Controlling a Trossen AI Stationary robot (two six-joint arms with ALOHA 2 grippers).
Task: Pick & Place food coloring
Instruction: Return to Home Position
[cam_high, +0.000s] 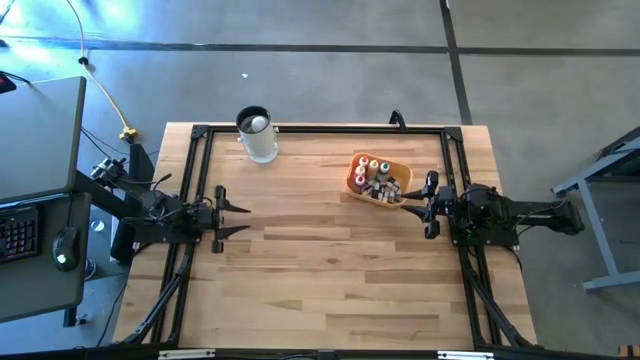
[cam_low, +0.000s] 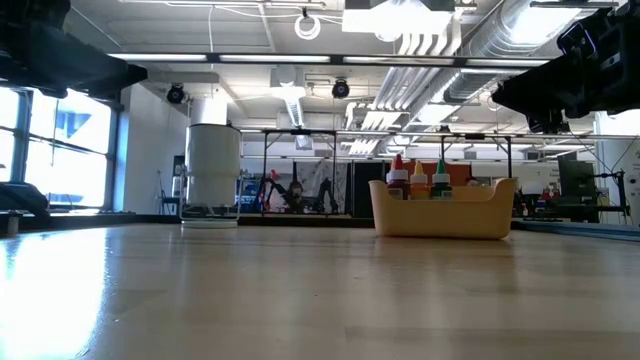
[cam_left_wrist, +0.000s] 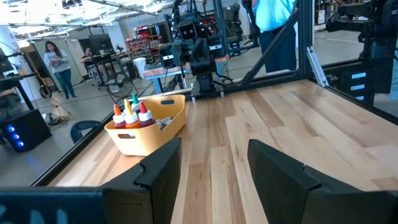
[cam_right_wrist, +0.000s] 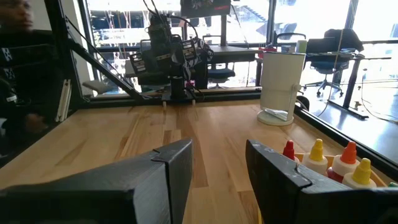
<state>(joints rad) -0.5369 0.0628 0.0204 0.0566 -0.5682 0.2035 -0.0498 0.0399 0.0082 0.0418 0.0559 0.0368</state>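
Wood-plank surface (cam_high: 330, 270), ringed by a black frame (cam_high: 320, 129). Left end effector (cam_high: 246, 218) sits at the left side, fingers spread apart, nothing held. Right end effector (cam_high: 405, 206) sits at the right side, fingers likewise parted and empty, tips just beside the orange-yellow tray (cam_high: 397, 160). Food coloring bottles (cam_high: 375, 175) stand packed inside that tray, right rear of the surface; red, yellow and orange caps poke above its rim. Tall white cup (cam_high: 258, 135) stands well apart, rear, left of centre.
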